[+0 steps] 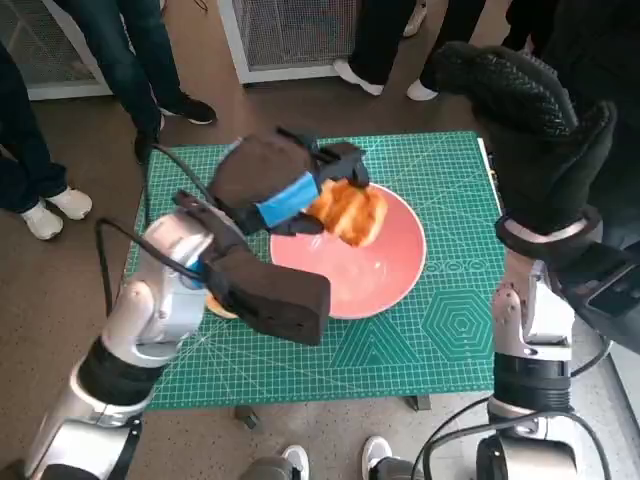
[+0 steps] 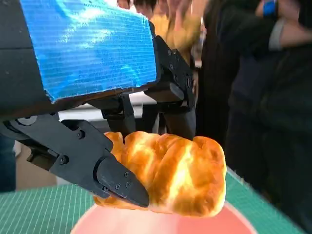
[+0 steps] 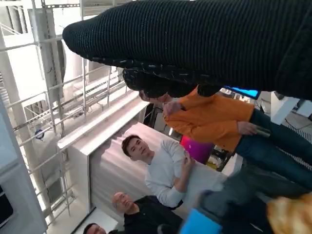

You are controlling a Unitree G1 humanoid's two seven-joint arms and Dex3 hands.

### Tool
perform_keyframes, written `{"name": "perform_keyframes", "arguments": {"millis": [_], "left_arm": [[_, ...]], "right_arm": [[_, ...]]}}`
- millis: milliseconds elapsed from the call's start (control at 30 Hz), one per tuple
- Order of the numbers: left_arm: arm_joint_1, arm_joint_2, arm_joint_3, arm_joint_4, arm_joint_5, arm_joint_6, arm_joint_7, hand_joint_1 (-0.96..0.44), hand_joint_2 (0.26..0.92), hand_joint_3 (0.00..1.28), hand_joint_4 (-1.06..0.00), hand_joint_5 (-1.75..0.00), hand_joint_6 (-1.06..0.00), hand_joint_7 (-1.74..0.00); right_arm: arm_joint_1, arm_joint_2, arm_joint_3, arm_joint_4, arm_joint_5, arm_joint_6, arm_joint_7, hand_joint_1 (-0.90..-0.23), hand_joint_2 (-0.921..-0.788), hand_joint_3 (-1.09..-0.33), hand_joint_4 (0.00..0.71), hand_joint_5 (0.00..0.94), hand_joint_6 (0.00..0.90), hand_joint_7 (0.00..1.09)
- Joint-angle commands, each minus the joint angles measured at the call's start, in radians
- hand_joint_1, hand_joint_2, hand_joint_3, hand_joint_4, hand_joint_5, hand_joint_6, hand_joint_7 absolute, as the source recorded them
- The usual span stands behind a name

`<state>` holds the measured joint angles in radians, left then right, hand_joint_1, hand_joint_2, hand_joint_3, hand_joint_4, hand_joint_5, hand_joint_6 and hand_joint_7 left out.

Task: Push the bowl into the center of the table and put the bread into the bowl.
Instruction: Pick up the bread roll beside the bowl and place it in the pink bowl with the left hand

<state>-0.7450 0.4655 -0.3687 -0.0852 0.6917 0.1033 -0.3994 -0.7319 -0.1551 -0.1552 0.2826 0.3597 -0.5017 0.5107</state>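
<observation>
A pink bowl [image 1: 385, 275] sits on the green mat [image 1: 450, 340], near the table's middle. My left hand [image 1: 285, 185] holds a golden bread roll [image 1: 350, 212] just above the bowl's far left part. In the left wrist view its black fingers [image 2: 117, 178] pinch the bread [image 2: 180, 173] from both sides, over the pink bowl [image 2: 146, 225]. My gloved right hand [image 1: 520, 115] is raised high beside the table's right edge, holding nothing, away from bowl and bread. The right wrist view catches a corner of the bread [image 3: 292, 214] below the glove [image 3: 204, 39].
A small tan object [image 1: 221, 308] lies on the mat, mostly hidden under my left forearm. People's legs and shoes [image 1: 60, 205] stand round the far and left sides. A white grilled cabinet [image 1: 290, 35] is behind. People [image 3: 165, 165] show in the right wrist view.
</observation>
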Motion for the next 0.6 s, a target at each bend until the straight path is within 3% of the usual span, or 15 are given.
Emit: {"name": "perform_keyframes", "arguments": {"millis": [33,333,467,500,533,600], "left_arm": [[-0.02,-0.008,-0.021,0.036,0.029,0.0,-0.025,0.0,0.912,0.01,-0.81,-1.03,-0.66,-1.14],[-0.022,-0.03,-0.007,0.058,-0.004,0.024,-0.075,0.0,0.919,0.02,-0.76,-1.06,-0.66,-1.16],[-0.017,-0.051,0.008,0.047,-0.04,0.082,-0.128,0.0,0.92,0.1,-0.71,-1.17,-0.54,-1.23],[-0.016,-0.057,0.012,0.044,-0.048,0.098,-0.142,-0.01,0.88,0.1,-0.63,-0.96,-0.47,-1.02],[-0.014,-0.064,0.015,0.037,-0.057,0.124,-0.162,-0.01,0.857,0.09,-0.61,-0.76,-0.45,-0.82],[-0.011,-0.07,0.02,0.023,-0.072,0.166,-0.194,-0.04,0.829,0.07,-0.5,-0.46,-0.37,-0.58]], "right_arm": [[0.011,-0.009,-0.004,-0.001,0.009,0.013,0.004,-0.646,-0.921,-0.79,0.314,0.0,0.218,0.42],[0.016,-0.009,-0.005,-0.012,0.002,0.017,-0.004,-0.647,-0.921,-0.79,0.307,0.0,0.216,0.42],[0.015,-0.009,-0.005,-0.013,-0.002,0.018,-0.008,-0.647,-0.921,-0.79,0.307,0.0,0.216,0.42],[0.015,-0.009,-0.005,-0.012,-0.003,0.018,-0.009,-0.647,-0.921,-0.79,0.307,0.0,0.216,0.42],[0.016,-0.009,-0.005,-0.013,-0.004,0.018,-0.01,-0.647,-0.921,-0.79,0.307,0.0,0.215,0.42],[0.015,-0.008,-0.004,-0.012,-0.006,0.017,-0.013,-0.646,-0.921,-0.79,0.307,0.0,0.215,0.42]]}}
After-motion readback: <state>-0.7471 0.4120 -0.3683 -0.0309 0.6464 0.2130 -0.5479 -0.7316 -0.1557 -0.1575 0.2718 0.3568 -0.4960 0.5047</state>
